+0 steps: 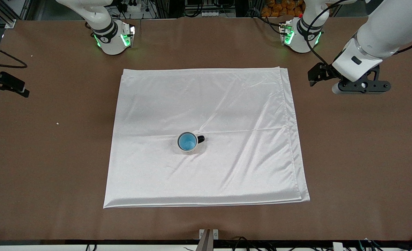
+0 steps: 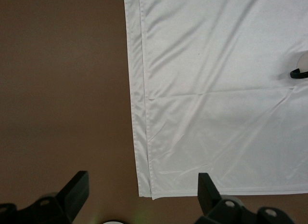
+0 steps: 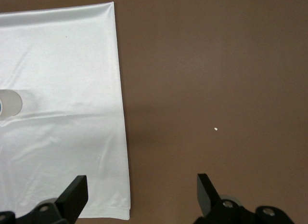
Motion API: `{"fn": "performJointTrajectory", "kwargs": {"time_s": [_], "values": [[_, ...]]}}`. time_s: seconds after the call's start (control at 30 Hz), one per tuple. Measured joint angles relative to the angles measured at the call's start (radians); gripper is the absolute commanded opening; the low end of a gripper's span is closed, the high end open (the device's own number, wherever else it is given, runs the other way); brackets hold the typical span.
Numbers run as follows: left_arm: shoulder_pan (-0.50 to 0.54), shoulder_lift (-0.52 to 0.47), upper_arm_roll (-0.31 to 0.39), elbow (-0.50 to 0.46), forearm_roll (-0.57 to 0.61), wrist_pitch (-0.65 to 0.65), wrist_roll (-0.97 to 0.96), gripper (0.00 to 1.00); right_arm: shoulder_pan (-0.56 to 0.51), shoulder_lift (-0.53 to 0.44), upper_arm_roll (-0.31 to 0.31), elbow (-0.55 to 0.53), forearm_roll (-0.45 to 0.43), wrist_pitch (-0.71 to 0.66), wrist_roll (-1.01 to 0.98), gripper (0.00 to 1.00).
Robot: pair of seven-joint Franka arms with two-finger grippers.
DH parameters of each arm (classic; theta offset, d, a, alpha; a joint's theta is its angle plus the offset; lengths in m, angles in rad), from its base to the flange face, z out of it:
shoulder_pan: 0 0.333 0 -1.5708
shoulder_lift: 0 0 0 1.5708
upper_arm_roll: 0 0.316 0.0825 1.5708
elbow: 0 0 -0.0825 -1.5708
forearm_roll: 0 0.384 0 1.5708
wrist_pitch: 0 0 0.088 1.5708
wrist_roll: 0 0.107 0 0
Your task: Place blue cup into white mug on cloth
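Observation:
The blue cup (image 1: pixel 187 141) sits inside the white mug (image 1: pixel 189 143), which stands upright on the cloth (image 1: pixel 226 104) a little nearer the front camera than the cloth's middle. The mug's black handle (image 1: pixel 201 139) points toward the left arm's end. My left gripper (image 1: pixel 361 85) is open and empty, up over the bare table beside the cloth at the left arm's end; its view (image 2: pixel 143 190) shows the cloth's edge (image 2: pixel 144 137) and the mug's handle (image 2: pixel 298 73). My right gripper (image 1: pixel 7 85) is open and empty over the table at the right arm's end; its view (image 3: pixel 142 190) shows the mug (image 3: pixel 9 103).
The brown table (image 1: pixel 349 157) surrounds the cloth. The two arm bases (image 1: pixel 113 36) (image 1: pixel 298 35) with green lights stand along the table's edge farthest from the front camera. A small white speck (image 1: pixel 57 123) lies on the table. A metal bracket (image 1: pixel 208 234) sits at the near edge.

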Motion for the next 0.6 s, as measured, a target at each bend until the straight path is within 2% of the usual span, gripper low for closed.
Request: {"fn": "performJointTrajectory", "kwargs": {"time_s": [0.6], "values": [[0.006, 0.010, 0.003, -0.001, 0.000, 0.000, 0.000, 1.00, 0.000, 0.000, -0.001, 0.000, 0.000, 0.000, 0.000, 1.00]]}}
